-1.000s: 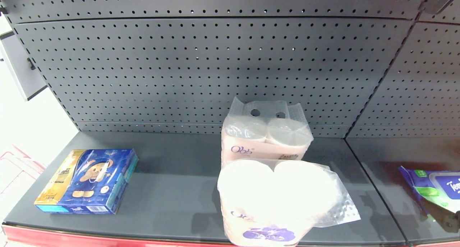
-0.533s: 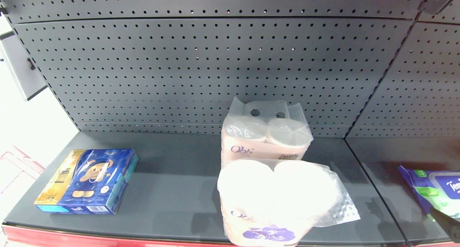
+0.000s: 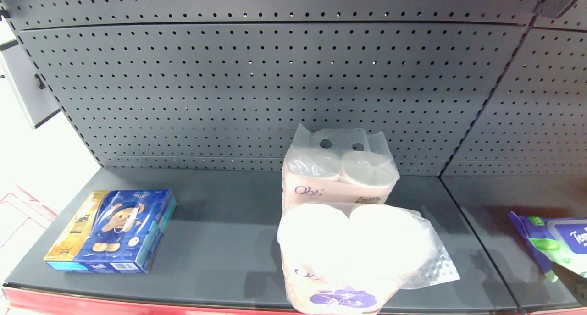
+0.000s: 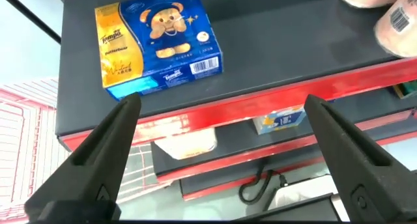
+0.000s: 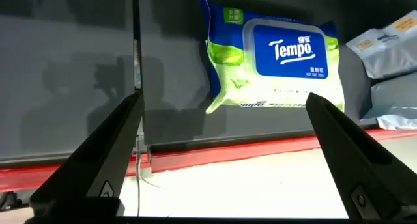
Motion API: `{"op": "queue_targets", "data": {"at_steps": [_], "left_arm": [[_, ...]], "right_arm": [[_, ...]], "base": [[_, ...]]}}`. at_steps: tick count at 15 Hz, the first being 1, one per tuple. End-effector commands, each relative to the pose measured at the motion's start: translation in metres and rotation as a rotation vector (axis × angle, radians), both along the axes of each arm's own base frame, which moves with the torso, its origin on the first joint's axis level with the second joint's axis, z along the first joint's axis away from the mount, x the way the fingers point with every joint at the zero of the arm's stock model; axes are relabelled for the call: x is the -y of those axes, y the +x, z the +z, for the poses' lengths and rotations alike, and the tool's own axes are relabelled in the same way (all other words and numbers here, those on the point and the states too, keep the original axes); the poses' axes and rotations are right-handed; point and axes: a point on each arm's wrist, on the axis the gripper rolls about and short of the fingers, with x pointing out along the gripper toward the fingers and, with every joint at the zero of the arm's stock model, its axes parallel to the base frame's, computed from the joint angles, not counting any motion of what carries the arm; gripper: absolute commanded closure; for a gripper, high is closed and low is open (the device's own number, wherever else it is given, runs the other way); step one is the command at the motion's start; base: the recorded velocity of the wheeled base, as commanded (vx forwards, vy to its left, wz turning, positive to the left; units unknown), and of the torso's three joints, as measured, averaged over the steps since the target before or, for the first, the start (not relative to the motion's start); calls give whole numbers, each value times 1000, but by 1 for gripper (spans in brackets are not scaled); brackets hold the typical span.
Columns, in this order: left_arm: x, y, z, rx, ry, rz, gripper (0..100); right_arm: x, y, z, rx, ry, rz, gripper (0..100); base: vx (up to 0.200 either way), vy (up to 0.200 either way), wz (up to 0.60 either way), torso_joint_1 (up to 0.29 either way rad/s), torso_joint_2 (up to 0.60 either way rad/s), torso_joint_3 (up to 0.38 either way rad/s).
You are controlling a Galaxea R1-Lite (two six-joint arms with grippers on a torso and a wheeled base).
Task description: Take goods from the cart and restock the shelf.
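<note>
Listing stock on the grey shelf (image 3: 220,241), which is backed by pegboard (image 3: 257,85) and fronted by a red strip (image 4: 273,100).

1. Tissue box (image 3: 112,230): blue with a bear print, lying flat at the shelf's left end, near the front edge. The left claw (image 4: 221,99) hangs out before the red strip with both fingers splayed wide and nothing between them. The box (image 4: 156,42) lies beyond the fingertips on the deck, apart from the claw and closer to one finger than the other.

2. Rear roll pack (image 3: 337,173): upright at mid-shelf, close to the pegboard, its clear handle flap standing up.

3. Front roll pack (image 3: 353,255): upright at the front edge, directly before the rear pack. Whether the two touch cannot be told.

4. Wipes (image 3: 557,244): a green and blue soft pack lying flat in the next bay to the right, past the seam (image 5: 137,48) between decks. The right claw (image 5: 225,97) hangs before that bay, fingers spread fully, gripping nothing. The wipes (image 5: 273,64) lie beyond the tips, within the span of the two fingers and touching neither.

Other entries:
- Cart (image 4: 26,133): red wire, off the shelf's left end.
- Small blue and white box (image 4: 280,120) and pale pack (image 4: 186,142): both on a lower shelf under the strip.
- Grey packets (image 5: 391,48): farther right, just beside the wipes.
</note>
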Motion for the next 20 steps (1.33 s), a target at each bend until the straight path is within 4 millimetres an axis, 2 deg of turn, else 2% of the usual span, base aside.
{"op": "queue_targets", "data": {"at_steps": [1,3,20], "left_arm": [[0,1,0,-6,1,0,0],[0,0,0,-4,0,-3,0],[-1,-5,-2,25,-3,-2,0]], "right_arm": [[0,0,0,2,0,1,0],[0,0,0,1,-3,2,0],[0,-2,1,7,-12,8,0]], "base": [[-200,0,0,-2,2,2],[-200,0,0,7,10,2],[0,0,0,0,0,0]]}}
